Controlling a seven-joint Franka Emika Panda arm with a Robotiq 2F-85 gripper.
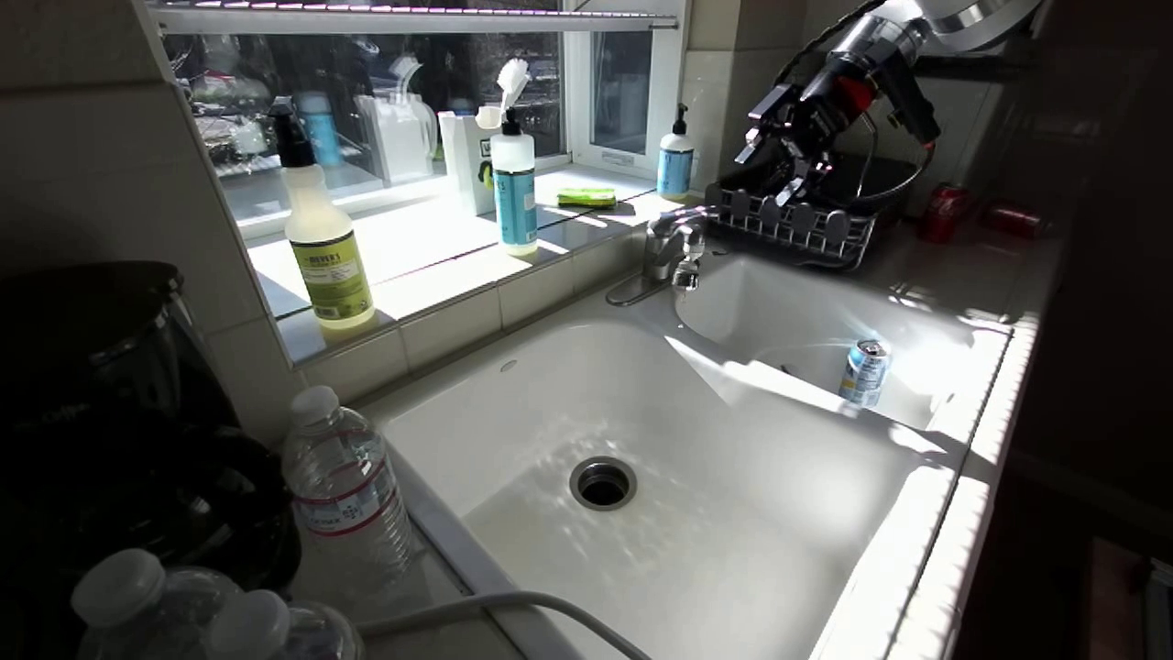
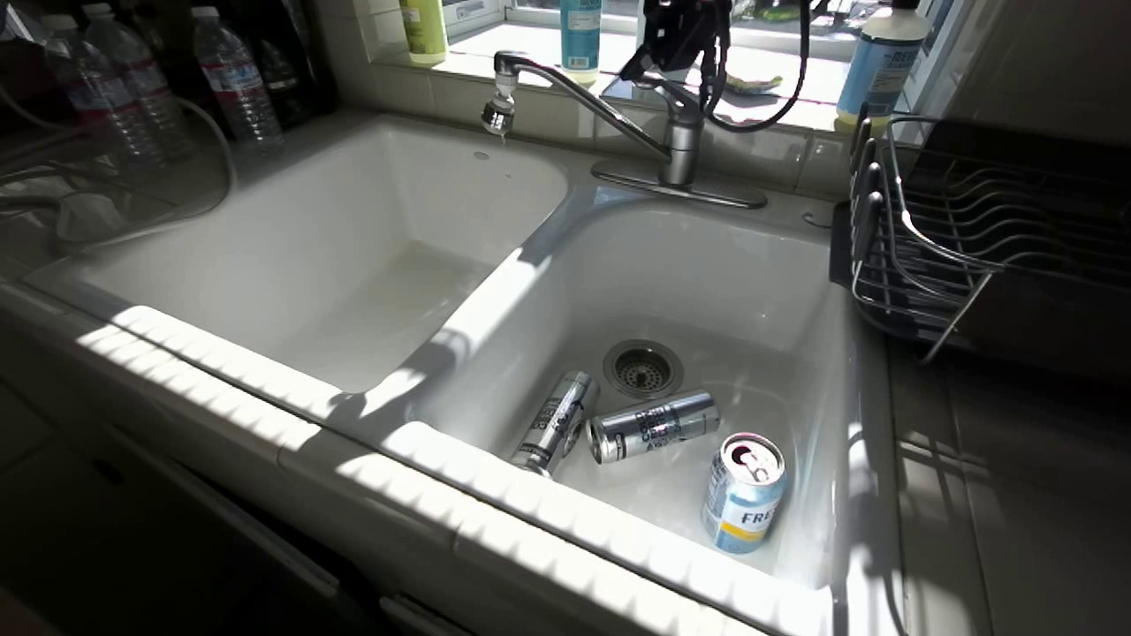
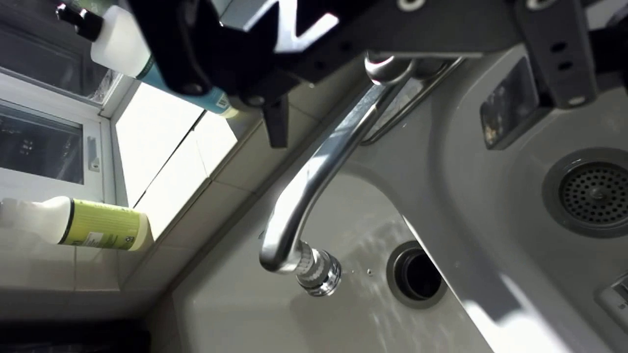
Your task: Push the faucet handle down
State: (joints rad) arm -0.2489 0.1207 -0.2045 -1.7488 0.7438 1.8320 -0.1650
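Note:
The faucet handle (image 1: 685,215) is a small chrome lever on top of the silver faucet (image 1: 658,257). In an exterior view the handle (image 2: 680,97) shows just below my gripper, partly covered by it and a black cable. My gripper (image 1: 768,170) is open and empty, pointing down beside the dish rack. In the wrist view its fingertips (image 3: 392,122) are wide apart, with the chrome spout (image 3: 324,162) running between and below them. A rounded chrome part at the spout's base is mostly hidden behind the gripper's frame. Water drips from the spout. I cannot tell whether gripper and handle touch.
A black wire dish rack (image 1: 797,225) stands beside the sink. Soap bottles (image 1: 515,197) and a green sponge (image 1: 586,197) line the window sill. Several cans (image 2: 744,495) lie or stand in a basin. Water bottles (image 1: 346,495) stand at the sink's far end.

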